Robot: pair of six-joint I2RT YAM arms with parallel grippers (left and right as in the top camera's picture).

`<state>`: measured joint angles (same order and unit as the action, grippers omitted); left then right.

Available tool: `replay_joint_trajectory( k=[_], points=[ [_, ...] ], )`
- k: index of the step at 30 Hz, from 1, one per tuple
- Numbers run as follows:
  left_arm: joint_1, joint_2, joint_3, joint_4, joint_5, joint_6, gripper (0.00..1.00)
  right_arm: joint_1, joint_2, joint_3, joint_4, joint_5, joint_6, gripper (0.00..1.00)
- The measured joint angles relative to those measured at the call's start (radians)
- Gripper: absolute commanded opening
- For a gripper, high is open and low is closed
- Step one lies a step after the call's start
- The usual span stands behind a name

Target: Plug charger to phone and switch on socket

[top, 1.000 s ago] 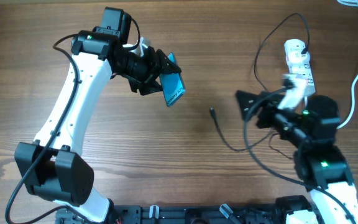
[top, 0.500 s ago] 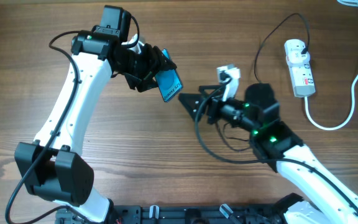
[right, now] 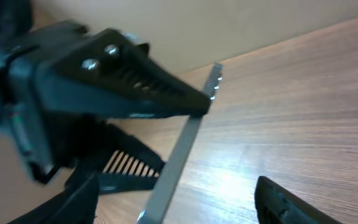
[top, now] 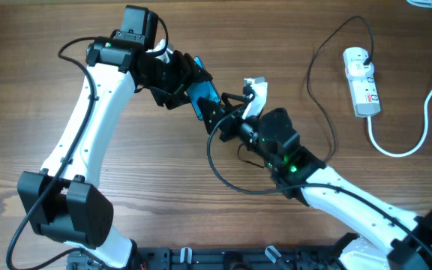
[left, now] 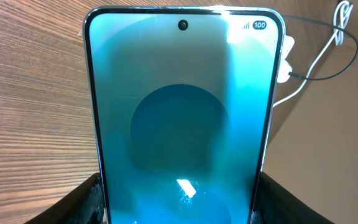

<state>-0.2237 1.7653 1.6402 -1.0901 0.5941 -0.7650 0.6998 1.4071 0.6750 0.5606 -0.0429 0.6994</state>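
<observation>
My left gripper point(top: 193, 94) is shut on the phone point(top: 203, 97) and holds it tilted above the table; its turquoise screen fills the left wrist view point(left: 182, 118), between the fingers point(left: 179, 208). My right gripper point(top: 217, 120) is open, right at the phone's lower end. In the right wrist view the phone's thin silver edge point(right: 179, 149) runs between the spread jaws point(right: 179, 208). The charger's black cable point(top: 310, 75) runs from the white socket point(top: 361, 82) at the far right and loops on the table under the right arm. Its connector tip is hidden.
The socket's thick white cord point(top: 420, 112) curves along the right edge of the table. The left arm point(top: 88, 127) reaches in from the lower left, and the right arm point(top: 351, 206) from the lower right. The table is brown wood point(top: 163, 202).
My right gripper has swept left from beside the socket to the phone. The cable loop has stayed where it was. My left gripper has tilted the phone slightly toward the right gripper.
</observation>
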Motion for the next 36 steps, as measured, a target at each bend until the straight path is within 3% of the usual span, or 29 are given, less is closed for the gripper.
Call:
replay_joint_trajectory(
  k=[17,24,36],
  points=[
    [-0.078,0.0,0.0,0.011,-0.033,-0.009,0.42,0.0,0.05,0.0,0.08,0.033,0.161,0.55],
    [-0.079,0.0,0.0,0.023,-0.043,-0.084,0.42,0.0,0.062,0.0,0.076,0.052,0.19,0.4],
    [-0.105,0.0,0.0,0.033,-0.054,-0.095,0.42,0.0,0.063,0.0,0.047,0.056,0.201,0.17]
  ],
)
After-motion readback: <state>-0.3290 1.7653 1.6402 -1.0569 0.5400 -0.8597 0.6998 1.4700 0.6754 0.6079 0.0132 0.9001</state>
